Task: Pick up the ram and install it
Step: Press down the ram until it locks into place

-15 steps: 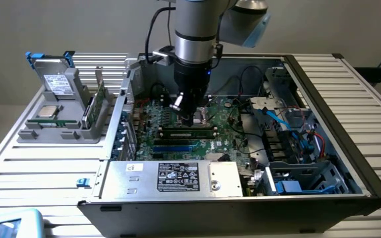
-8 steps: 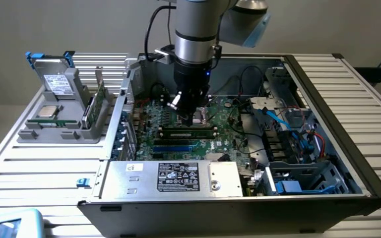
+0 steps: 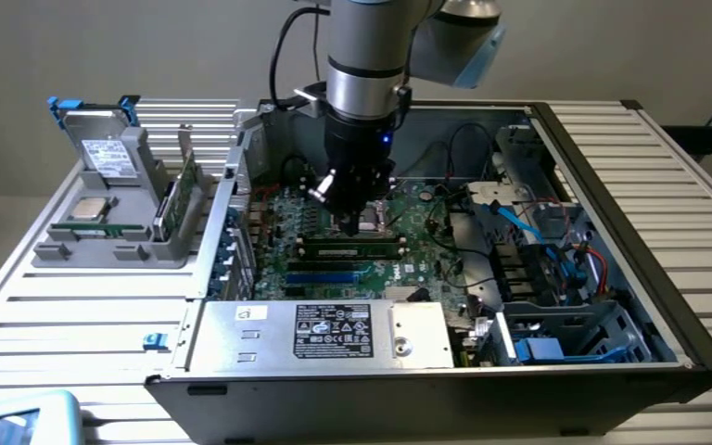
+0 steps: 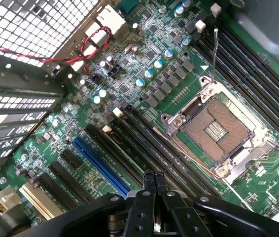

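Holder rack point(image 3: 108, 246): far on the exterior view's left I see a grey rack on the slatted table point(image 3: 71, 315), outside the computer case point(image 3: 653, 278).
Drive point(image 3: 108, 153): a silver boxy drive with a white label stands upright at the back of the rack, in front of a blue bracket.
Processor point(image 3: 88, 208): a small square silver chip lies flat on the rack, just in front of the drive.
Ram point(image 3: 171, 202): I read a thin green board at the rack's front left, just in front of the processor, apart from my gripper. I cannot make out its chips.
Power supply point(image 3: 319, 336): a silver box with a black label sits along the near edge of the case.
Motherboard point(image 4: 144, 59): green board on the case floor, crowded with capacitors and small chips.
Memory slots point(image 4: 144, 158): long black slots run side by side next to the open processor socket point(image 4: 218, 126); a blue slot point(image 4: 100, 165) lies parallel beside them.
Gripper point(image 4: 154, 181): low inside the case, over the motherboard near the memory slots. In the wrist view its two black fingers point(image 4: 148, 183) are pressed together at the tips, and I see nothing between them.
Cables point(image 3: 554, 232): on the exterior view's right, blue and black cables run over the drive bays.
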